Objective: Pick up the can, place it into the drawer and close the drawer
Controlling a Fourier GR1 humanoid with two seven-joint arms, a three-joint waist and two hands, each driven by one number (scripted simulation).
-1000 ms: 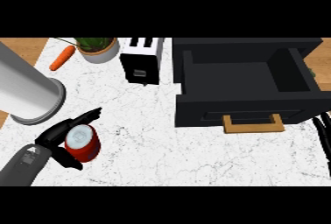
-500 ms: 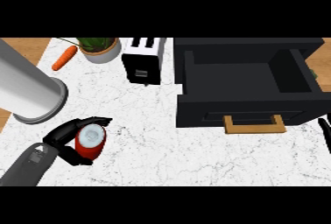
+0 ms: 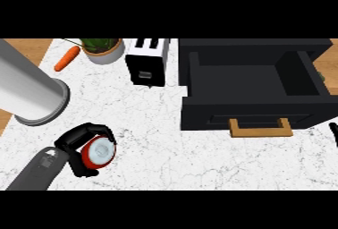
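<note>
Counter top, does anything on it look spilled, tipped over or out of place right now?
Nothing spilled or damaged. A carrot lies loose by the potted plant. The drawer stands open, and the left hand curls round the red can.

Single head view, steeply above counter (image 3: 198, 152)

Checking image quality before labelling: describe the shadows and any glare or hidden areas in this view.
Head view: even light, no glare; soft shadow under the cylinder; the drawer interior is uniformly dark; the left hand partly hides the can; the right hand is cut by the edge.
</note>
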